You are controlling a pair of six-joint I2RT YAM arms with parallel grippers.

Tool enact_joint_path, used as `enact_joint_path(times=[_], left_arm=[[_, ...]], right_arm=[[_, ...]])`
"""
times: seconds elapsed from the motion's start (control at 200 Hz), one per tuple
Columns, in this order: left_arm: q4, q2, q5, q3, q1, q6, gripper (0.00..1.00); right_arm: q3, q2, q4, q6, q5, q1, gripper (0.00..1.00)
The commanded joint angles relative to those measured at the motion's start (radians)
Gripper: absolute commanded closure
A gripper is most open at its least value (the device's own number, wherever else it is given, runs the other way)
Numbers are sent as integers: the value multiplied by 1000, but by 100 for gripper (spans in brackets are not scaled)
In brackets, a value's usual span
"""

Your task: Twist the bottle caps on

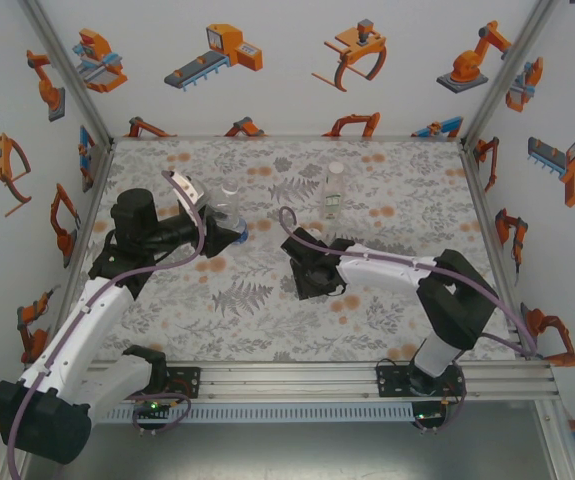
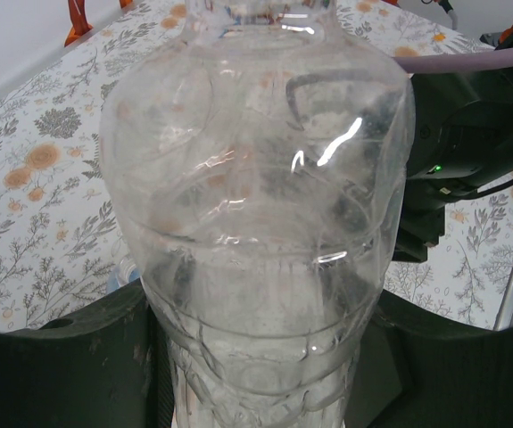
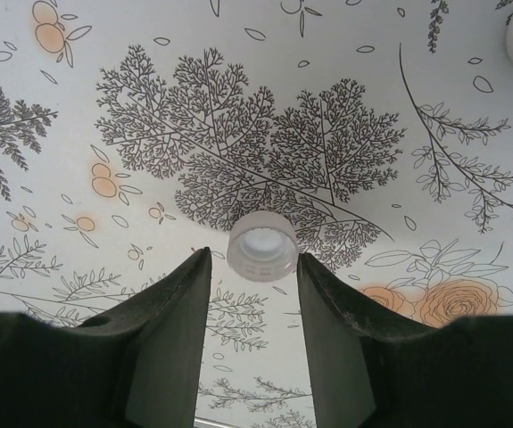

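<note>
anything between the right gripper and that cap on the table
Nothing visible. The right gripper is open, and the cap lies on the table right at its fingertips, with the gap between them clear.

A cloth (image 1: 267, 330) printed with grey ferns, leaves and small orange flowers covers the table; the right wrist view shows a large grey fern spray (image 3: 247, 152) and an orange rose (image 3: 457, 299) close up. White walls (image 1: 287, 90) on 3 sides carry orange and blue cartoon machines. 2 aluminium posts (image 1: 72, 75) rise at the back corners, and a slotted aluminium rail (image 1: 297, 380) runs along the near edge.
</note>
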Motion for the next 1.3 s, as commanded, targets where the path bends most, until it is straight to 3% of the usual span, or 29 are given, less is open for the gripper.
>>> enact_joint_path(times=[0.0,1.297], left_arm=[[5,-1,17,18,5,3,88],[5,0,16,19,4,2,87]], right_arm=[[3,11,0,10,-2,9,57],[46,-15,-9,6,-11,10,59]])
